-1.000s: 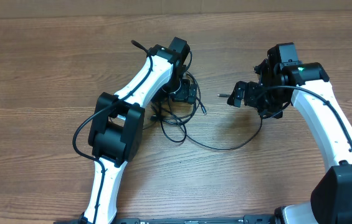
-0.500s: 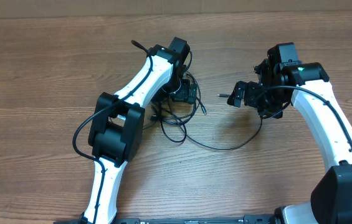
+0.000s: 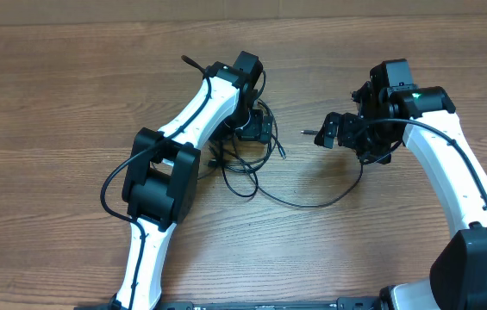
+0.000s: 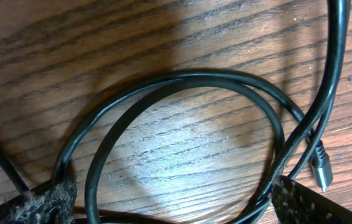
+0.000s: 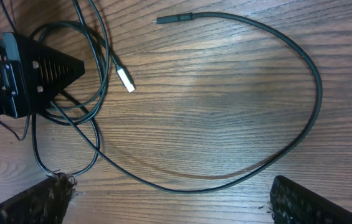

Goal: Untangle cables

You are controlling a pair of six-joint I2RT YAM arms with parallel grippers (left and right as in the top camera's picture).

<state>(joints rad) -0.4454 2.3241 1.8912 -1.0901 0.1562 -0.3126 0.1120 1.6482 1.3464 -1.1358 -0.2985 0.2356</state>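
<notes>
The cables [image 3: 241,170] lie in a black tangle on the wooden table under my left gripper [image 3: 252,130]. One long strand [image 3: 312,205] curves out from it toward the right arm. In the left wrist view two looped strands [image 4: 188,76] and a small metal plug [image 4: 321,171] lie on the wood, and the left gripper [image 4: 176,210] stands open around the loops without pinching them. My right gripper [image 3: 330,131] hovers open above the long strand [image 5: 318,93], whose dark plug end [image 5: 174,18] lies free; its fingertips [image 5: 313,200] hold nothing. A pale plug [image 5: 124,79] lies by the tangle.
The bare wooden table [image 3: 71,95] stretches around both arms. The left arm's black gripper body [image 5: 20,74] shows at the left of the right wrist view, right over the tangle. Thicker black wires run along both white arms.
</notes>
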